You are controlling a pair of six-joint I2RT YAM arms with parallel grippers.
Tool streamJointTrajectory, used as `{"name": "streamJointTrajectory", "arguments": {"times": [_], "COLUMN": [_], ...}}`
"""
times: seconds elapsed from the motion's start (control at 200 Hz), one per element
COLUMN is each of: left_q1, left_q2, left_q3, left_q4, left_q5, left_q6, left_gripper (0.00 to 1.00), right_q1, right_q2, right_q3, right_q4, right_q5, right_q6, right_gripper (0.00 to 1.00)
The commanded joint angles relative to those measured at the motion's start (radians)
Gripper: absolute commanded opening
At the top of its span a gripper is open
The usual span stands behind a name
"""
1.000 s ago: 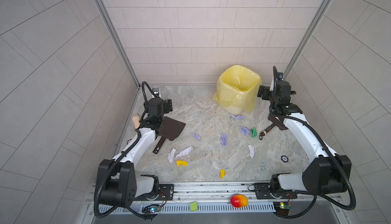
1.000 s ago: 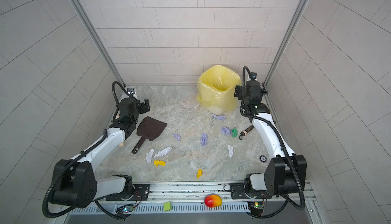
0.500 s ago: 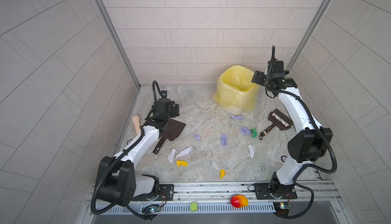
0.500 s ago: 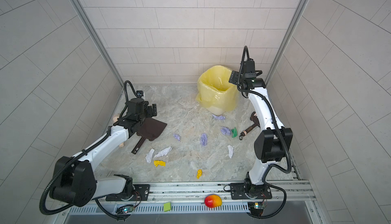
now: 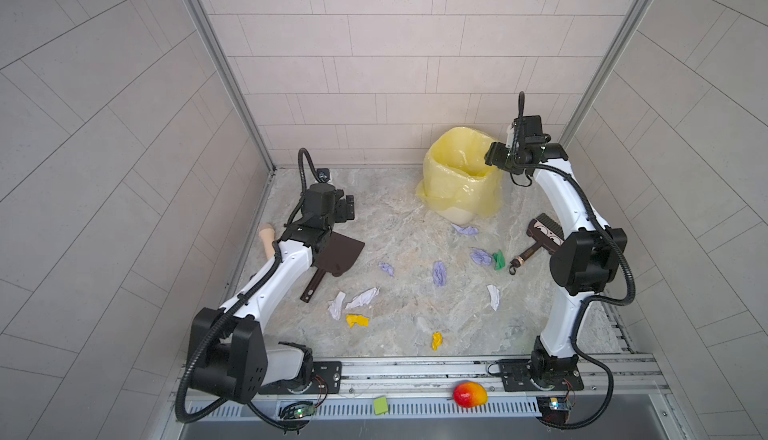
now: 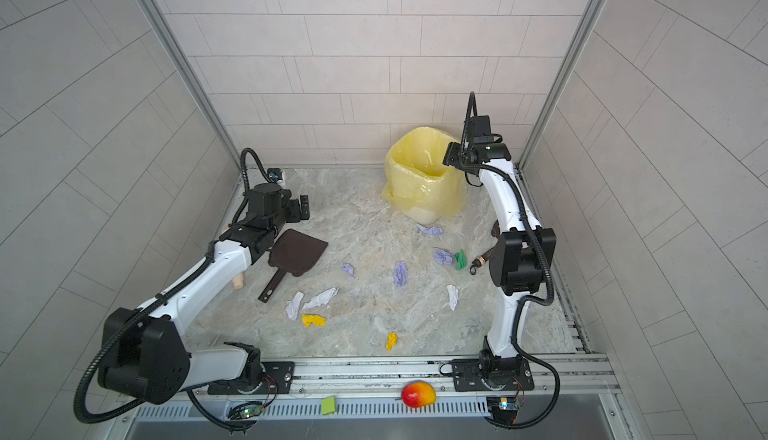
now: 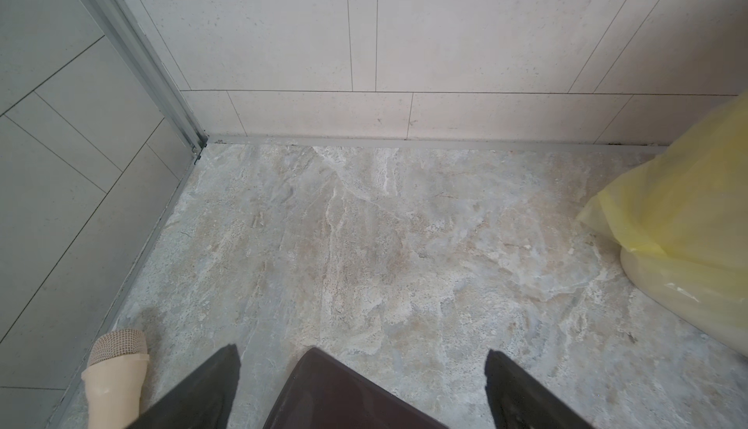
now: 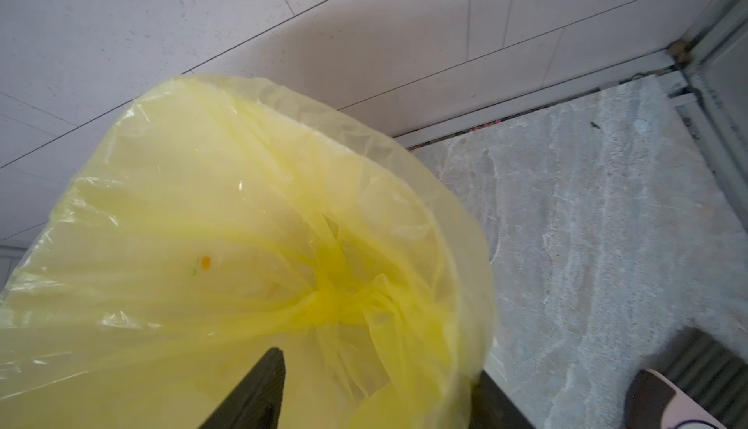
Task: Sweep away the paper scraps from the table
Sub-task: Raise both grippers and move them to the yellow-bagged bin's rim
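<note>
The right arm [image 6: 519,259] hides most of the brush [image 6: 482,258]. The left wrist view cuts off the dustpan [image 7: 344,398]; the yellow bag [image 8: 243,204] half covers one of the right fingers [image 8: 506,410].

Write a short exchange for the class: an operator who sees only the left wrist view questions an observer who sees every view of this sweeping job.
Operator: Where are the paper scraps?
Observer: The paper scraps lie scattered across the table, between the dustpan and the brush.
Operator: Is the brush in the right gripper?
Observer: No. The brush lies loose on the table, while the right gripper hangs over the yellow-lined bin.
</note>
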Motion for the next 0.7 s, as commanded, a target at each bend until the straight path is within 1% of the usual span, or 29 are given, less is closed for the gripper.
{"name": "streamJointTrajectory", "arguments": {"times": [0.0, 0.1, 0.19, 0.415, 0.55, 0.696], "left_q1": [-0.004, -0.006, -0.010, -0.043, -0.088, -0.138], "left_q2": [0.017, 0.033, 0.055, 0.145, 0.258, 0.415], "left_q3": [0.056, 0.095, 0.145, 0.319, 0.503, 0.753], "left_q4": [-0.025, -0.043, -0.067, -0.144, -0.237, -0.362], "left_q5": [0.021, 0.029, 0.034, 0.047, 0.057, 0.064], "left_q6": [-0.003, -0.001, 0.007, 0.016, 0.009, -0.014], "left_gripper": [1.00, 1.00, 1.00, 1.00, 1.00, 0.99], "right_q1": [0.029, 0.056, 0.082, 0.154, 0.179, 0.179], "right_q2": [0.074, 0.153, 0.206, 0.264, 0.283, 0.237], "right_q3": [0.111, 0.231, 0.307, 0.395, 0.461, 0.473], "right_q4": [-0.104, -0.188, -0.233, -0.227, -0.242, -0.249], "right_q5": [-0.103, -0.132, -0.154, -0.194, -0.188, -0.148], "right_q6": [-0.079, -0.137, -0.175, -0.248, -0.256, -0.241], "right_gripper": [0.67, 0.67, 0.67, 0.67, 0.69, 0.76]}}
